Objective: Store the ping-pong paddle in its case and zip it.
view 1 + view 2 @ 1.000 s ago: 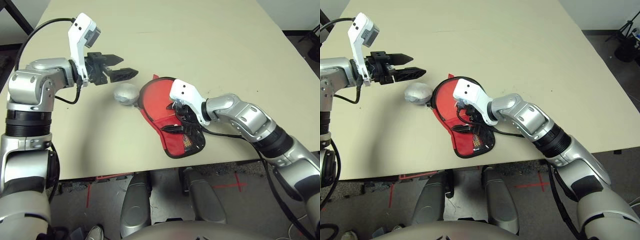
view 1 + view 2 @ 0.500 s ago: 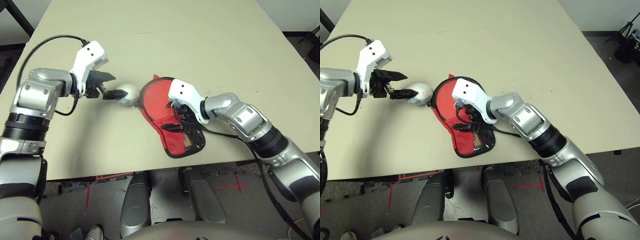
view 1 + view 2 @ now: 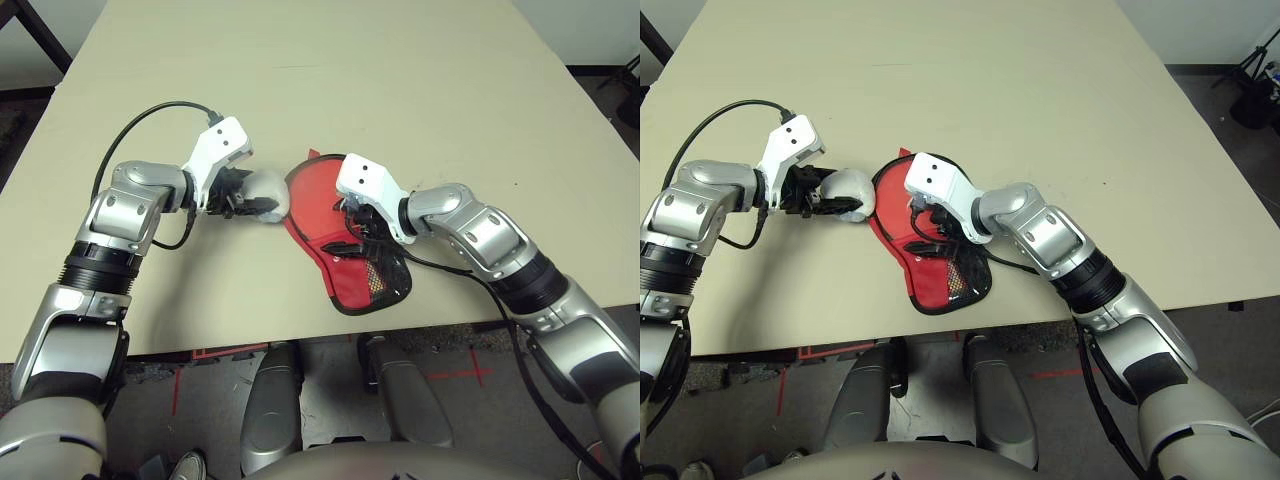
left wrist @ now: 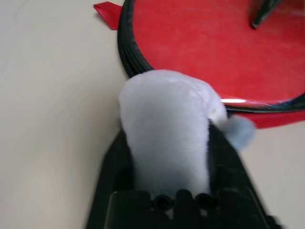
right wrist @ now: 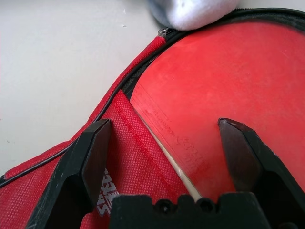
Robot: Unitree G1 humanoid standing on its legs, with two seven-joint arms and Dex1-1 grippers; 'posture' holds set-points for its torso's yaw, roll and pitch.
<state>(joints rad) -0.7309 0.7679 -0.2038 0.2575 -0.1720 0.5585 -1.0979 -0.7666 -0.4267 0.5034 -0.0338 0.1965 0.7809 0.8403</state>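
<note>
Beige table (image 3: 420,90), viewed from above over both arms.

Case (image 3: 372,290) lies flat near the table's front edge, red with black zipper edging, unzipped around its round end. Mesh pocket and white logo toward the narrow end nearest the robot.

Paddle (image 5: 224,81) sits inside the open case, red rubber face up, its edge showing as a pale line where the case flap folds back. Handle not visible.

Right gripper (image 5: 167,143) hovers low over the case, fingers (image 5: 93,152) spread wide on either side of the paddle's rim, grasping nothing.

Left gripper (image 3: 238,197) is clamped on a soft grey-white lump (image 4: 167,129); wrist view shows the lump squeezed between the two black fingers. The lump lies on the table just beside the round end of the case, touching or nearly touching the zipper edging; cannot tell which.
</note>
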